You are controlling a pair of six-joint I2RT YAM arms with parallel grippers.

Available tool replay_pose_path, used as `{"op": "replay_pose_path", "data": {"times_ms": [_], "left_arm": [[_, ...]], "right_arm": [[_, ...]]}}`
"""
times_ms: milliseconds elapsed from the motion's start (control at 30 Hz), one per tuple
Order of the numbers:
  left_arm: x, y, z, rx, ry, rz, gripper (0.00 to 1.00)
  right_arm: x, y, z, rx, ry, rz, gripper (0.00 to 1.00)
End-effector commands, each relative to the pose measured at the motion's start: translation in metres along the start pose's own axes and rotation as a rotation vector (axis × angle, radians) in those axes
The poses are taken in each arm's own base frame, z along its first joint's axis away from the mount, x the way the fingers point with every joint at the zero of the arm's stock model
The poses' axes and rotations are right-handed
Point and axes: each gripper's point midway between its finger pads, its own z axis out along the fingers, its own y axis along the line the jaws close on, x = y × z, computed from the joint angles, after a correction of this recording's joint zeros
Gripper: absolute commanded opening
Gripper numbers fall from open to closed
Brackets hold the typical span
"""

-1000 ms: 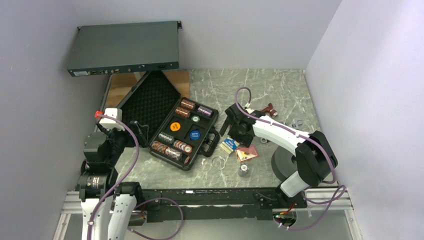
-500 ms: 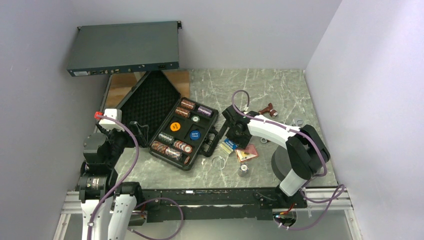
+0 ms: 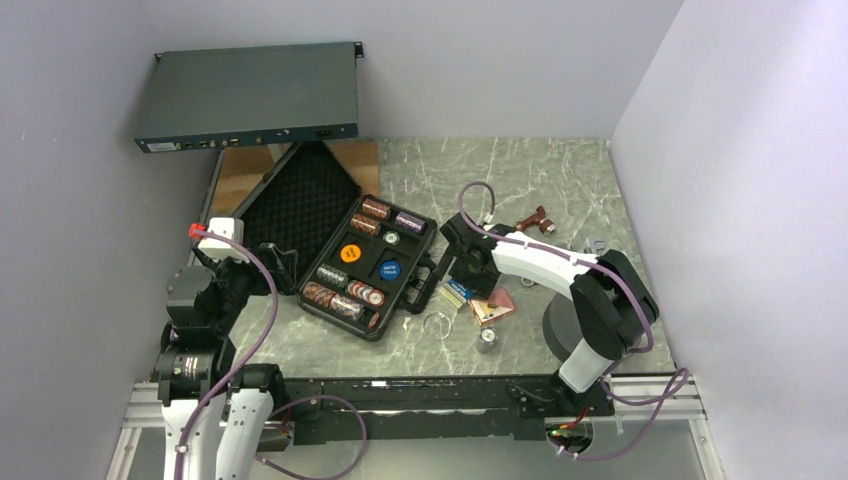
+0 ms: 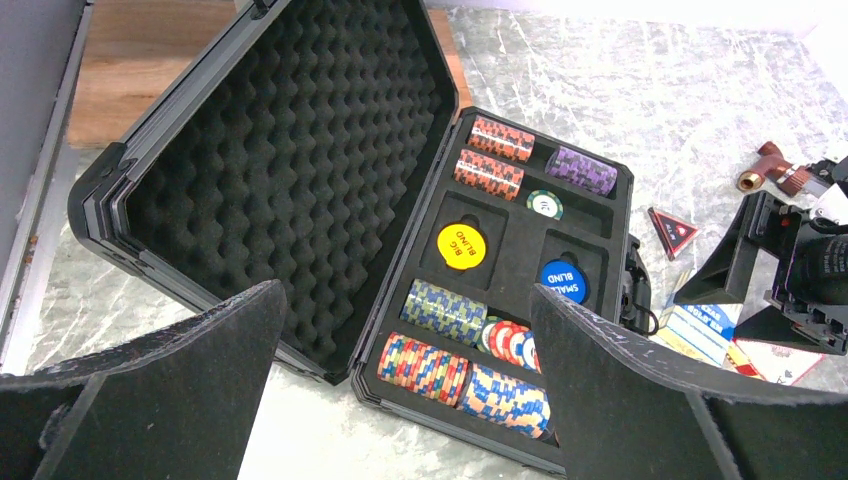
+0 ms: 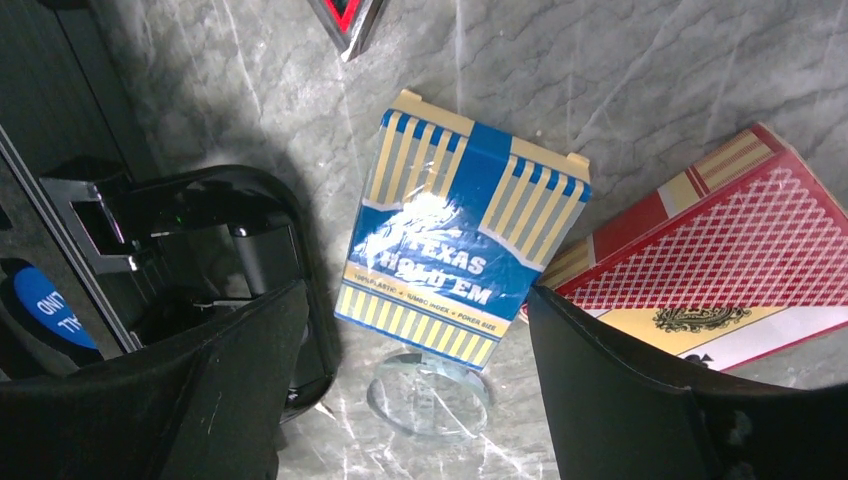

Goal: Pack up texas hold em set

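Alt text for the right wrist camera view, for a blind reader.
The open right gripper hovers over a blue and yellow card box flat on the marble table. A red card box lies beside it, the case handle at left.

Grey rack unit (image 3: 248, 97), wrench (image 3: 535, 220), possibly clear ring (image 3: 437, 325)

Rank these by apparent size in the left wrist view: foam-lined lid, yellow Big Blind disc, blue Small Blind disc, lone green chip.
1. Foam-lined lid, by far the largest.
2. Yellow Big Blind disc and blue Small Blind disc: they look alike, so no ranking.
3. Lone green chip, smallest.
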Motion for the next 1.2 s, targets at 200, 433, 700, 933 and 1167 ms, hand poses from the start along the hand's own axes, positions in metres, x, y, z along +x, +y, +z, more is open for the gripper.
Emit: {"op": "replay_pose_path", "data": {"times_ms": [200,433,700,933,1167], "left_arm": [[-0.01,-0.002,-0.001,0.012,-0.045,0.012,0.99],[-0.011,-0.002,-0.001,0.011,-0.045,0.011,0.99],[-0.01,-0.002,0.0,0.009,-0.043,0.01,0.99],[-0.009,-0.002,0.001,0.011,-0.036,0.009,0.99],[-0.008,-0.002,0.003,0.011,-0.028,0.008,0.99]], "right_arm": [[0.019,0.012,-0.014,-0.042,0.027,-0.016,0.85],[0.014,0.015,-0.025,-0.047,-0.012,-0.038,0.85],[-0.001,0.001,-0.013,-0.018,-0.088,-0.118,0.86],[0.008,-0.002,0.014,-0.08,-0.035,-0.235,0.86],[0.008,-0.057,0.018,0.089,-0.019,-0.175,0.86]]}}
